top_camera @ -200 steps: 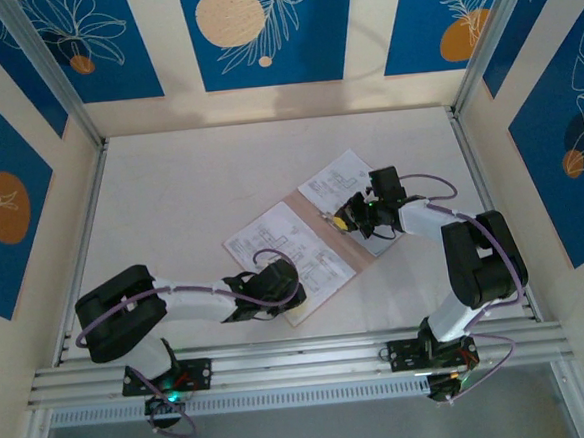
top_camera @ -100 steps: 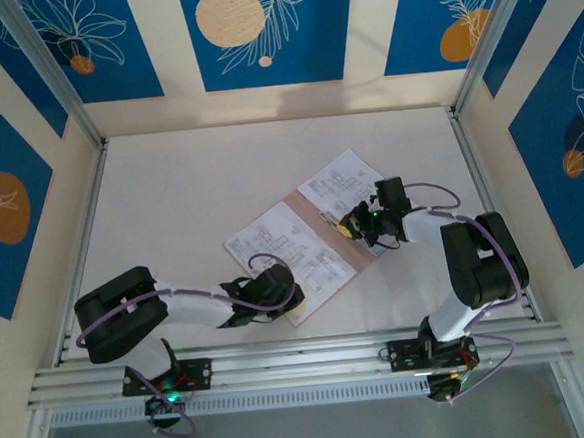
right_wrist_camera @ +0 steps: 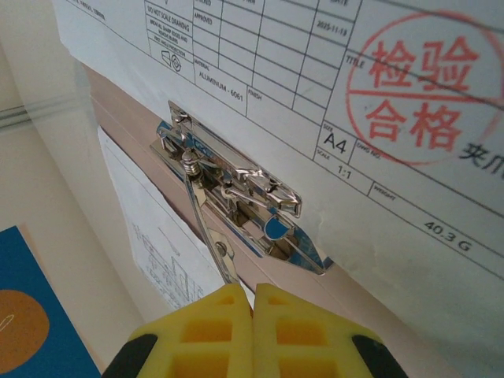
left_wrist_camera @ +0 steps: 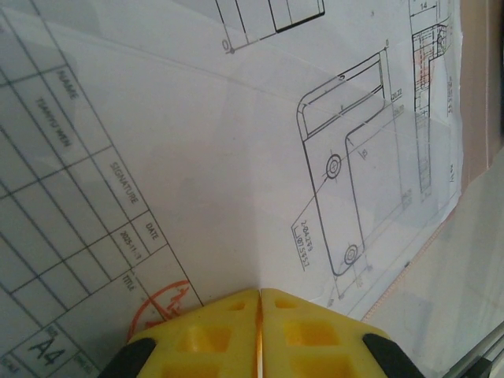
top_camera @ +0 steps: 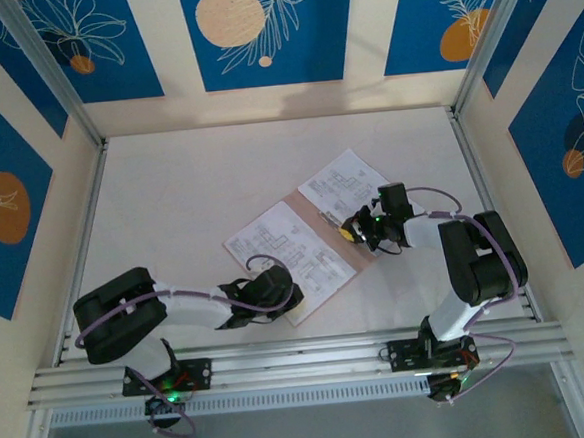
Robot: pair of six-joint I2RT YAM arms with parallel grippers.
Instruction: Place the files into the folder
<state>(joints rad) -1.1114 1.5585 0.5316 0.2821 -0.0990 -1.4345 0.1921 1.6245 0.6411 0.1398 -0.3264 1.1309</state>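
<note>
So the folder (left_wrist_camera: pixel 476 94) lies open in the middle of the table (top_camera: pixel 170 187), and the files (top_camera: pixel 286 244) are already on it: one printed sheet on the near-left half, and a second sheet (top_camera: pixel 340 184) on the far half, poking past its edge. Looks to me like we're at the securing bit rather than the loading bit. The left gripper (left_wrist_camera: pixel 260 315) has its yellow fingertips pressed together over the near sheet, close to the stamp corner, holding nothing as far as I can see, maybe just pinning the paper. The right gripper (right_wrist_camera: pixel 252 319) is also closed up tight, tips right at the end of the lever of the metal clip (right_wrist_camera: pixel 236 197) on the spine. I honestly can't tell if it's pinching that lever or just touching it. The next move probably needs the clip worked so the sheets tuck under it, without dragging the paper askew. Compared to a second ago, the right wrist has slid back a bit toward its base, the left has barely budged, and the sheets look unmoved.
</note>
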